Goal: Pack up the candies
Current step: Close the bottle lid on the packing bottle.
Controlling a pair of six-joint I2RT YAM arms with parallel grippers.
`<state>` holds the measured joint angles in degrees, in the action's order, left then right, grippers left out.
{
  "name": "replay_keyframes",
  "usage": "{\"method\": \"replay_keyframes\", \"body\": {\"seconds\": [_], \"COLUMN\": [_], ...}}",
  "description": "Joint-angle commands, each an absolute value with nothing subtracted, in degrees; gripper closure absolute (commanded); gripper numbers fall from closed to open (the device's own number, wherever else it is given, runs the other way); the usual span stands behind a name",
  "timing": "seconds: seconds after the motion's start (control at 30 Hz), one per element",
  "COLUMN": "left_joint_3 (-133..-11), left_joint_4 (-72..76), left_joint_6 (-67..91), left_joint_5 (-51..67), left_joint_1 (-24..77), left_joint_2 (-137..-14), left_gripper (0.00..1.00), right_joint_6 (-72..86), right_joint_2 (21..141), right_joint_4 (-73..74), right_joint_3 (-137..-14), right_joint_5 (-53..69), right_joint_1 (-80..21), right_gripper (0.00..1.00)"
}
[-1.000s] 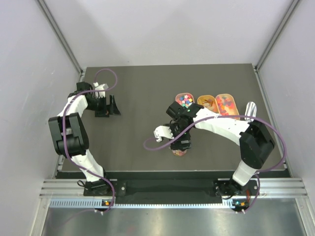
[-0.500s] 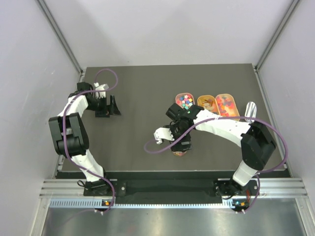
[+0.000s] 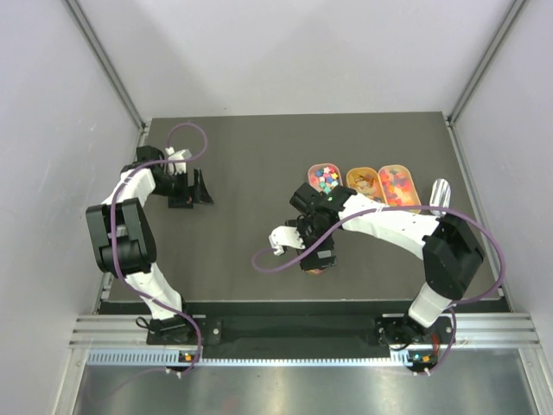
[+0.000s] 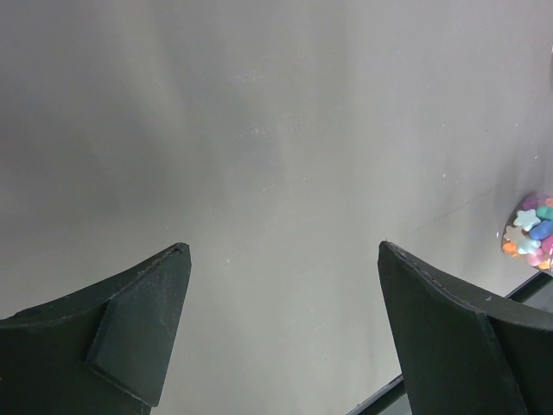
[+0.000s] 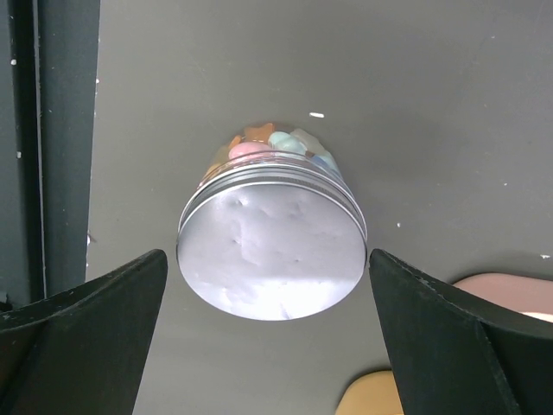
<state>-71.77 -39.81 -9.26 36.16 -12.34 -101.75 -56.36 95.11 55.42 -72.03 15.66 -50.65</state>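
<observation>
Candies [image 3: 325, 177] fill three oval trays [image 3: 409, 173] side by side at the right-rear of the table [image 3: 251, 156]: multicoloured cubes on the left, pale yellow-orange pieces in the middle, red-orange ones on the right. More candies, pastel ones, show through the clear wall of a small round jar [image 5: 285, 156] near the table's front edge, well apart from the trays. The jar is capped with a silver lid [image 5: 272, 251] that faces the wrist camera. The right gripper [image 5: 266, 255] hangs right over the jar, its fingers spread wide on either side of the lid, touching nothing and holding nothing. The left gripper [image 4: 283, 246] is far off at the table's left side, its fingers also released, with bare tabletop between them. A patch of pastel candies shows at the right edge of its wrist view.
</observation>
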Motion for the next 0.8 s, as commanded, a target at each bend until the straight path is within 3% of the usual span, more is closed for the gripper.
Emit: {"method": "replay_keyframes", "body": {"seconds": [0.0,0.67,0.77], "left_joint_3": [-71.5,-70.4,-71.2], "left_joint_4": [-38.0,-38.0,-38.3], "left_joint_6": [-9.8,-9.8,-9.6], "left_joint_5": [36.7,36.5,36.5], "left_joint_1": [-12.1,-12.1,-12.2], "left_joint_2": [-99.4,-98.1,-98.1], "left_gripper": [0.07,0.07,0.07], "right_joint_6": [-55.6,-54.4,-53.1], "right_joint_2": [94.5,93.8,93.0], "right_joint_4": [55.3,57.6,56.3], "right_joint_3": [-74.1,-80.4,-80.2], "right_joint_5": [16.1,19.1,19.3], "right_joint_1": [-51.6,-52.5,-52.5], "right_gripper": [0.0,0.01,0.25]}}
